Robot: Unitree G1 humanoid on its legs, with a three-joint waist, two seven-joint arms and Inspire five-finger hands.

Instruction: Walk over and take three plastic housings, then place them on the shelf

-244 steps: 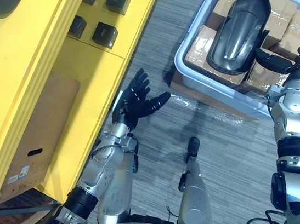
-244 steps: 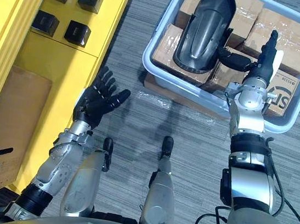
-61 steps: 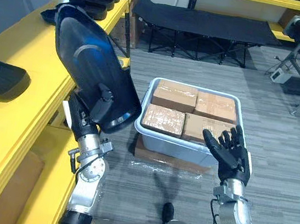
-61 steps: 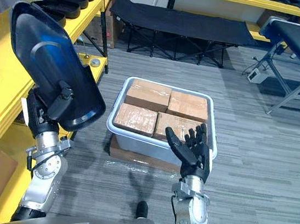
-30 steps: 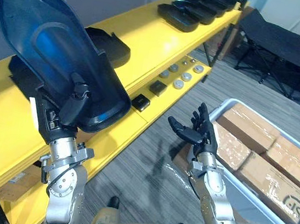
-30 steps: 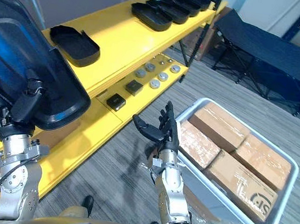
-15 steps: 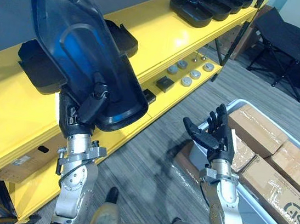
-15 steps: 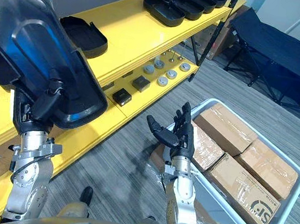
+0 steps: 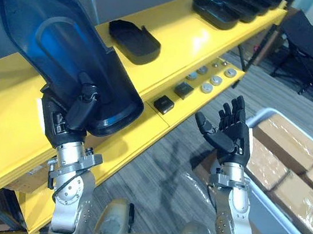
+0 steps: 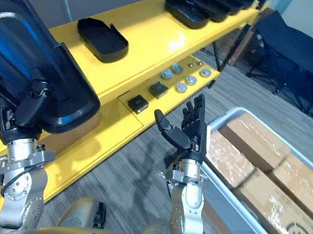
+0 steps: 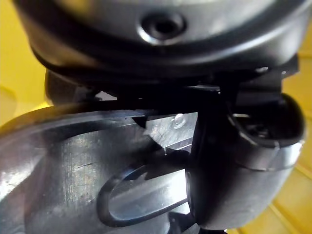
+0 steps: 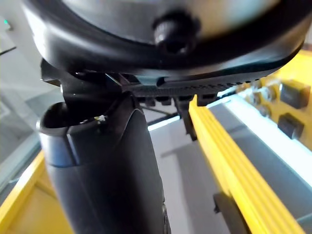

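Since the previous frame the held plastic housing (image 9: 60,58) has drawn clear of one of the two nearby shelved housings (image 9: 134,42), though the camera also shifted; yellow shelf (image 9: 173,32) along the robot's left, with a further row of black housings (image 9: 228,11) at its far end; grey bin (image 10: 235,217) of cardboard boxes (image 10: 257,143) on the floor at right; left hand (image 9: 66,119) clamps the raised housing's lower end, thumb across its inner face, fingers apparently curled behind; right hand (image 9: 231,139) upright, fingers spread, empty; small parts (image 9: 207,80) on the lower tier.

Glossy black housing (image 9: 55,52), yellow shelf (image 9: 173,35), grey streaked floor (image 9: 160,172), brown boxes (image 10: 275,202) in a pale grey tub (image 10: 243,225)
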